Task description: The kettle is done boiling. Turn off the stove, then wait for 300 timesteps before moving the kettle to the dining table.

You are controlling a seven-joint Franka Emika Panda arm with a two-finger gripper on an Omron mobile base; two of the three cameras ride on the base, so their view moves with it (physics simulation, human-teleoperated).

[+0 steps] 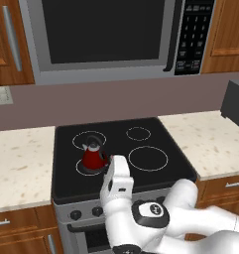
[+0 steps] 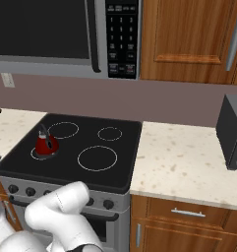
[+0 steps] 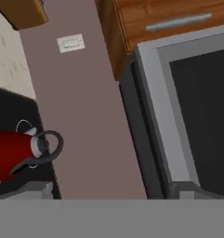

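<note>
The arm folds low before the stove [image 1: 155, 134], hand beside one red kettle [image 1: 93, 157]; gripper state can't be told; four burner rings.

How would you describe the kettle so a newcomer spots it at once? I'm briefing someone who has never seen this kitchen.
Find the black glass cooktop with four white ring outlines, set between two pale speckled counters below the steel microwave. On its front-left ring stands the small red cone-shaped kettle with a grey lid and dark arched handle. It is the only red thing there, and the other three rings are bare.
</note>
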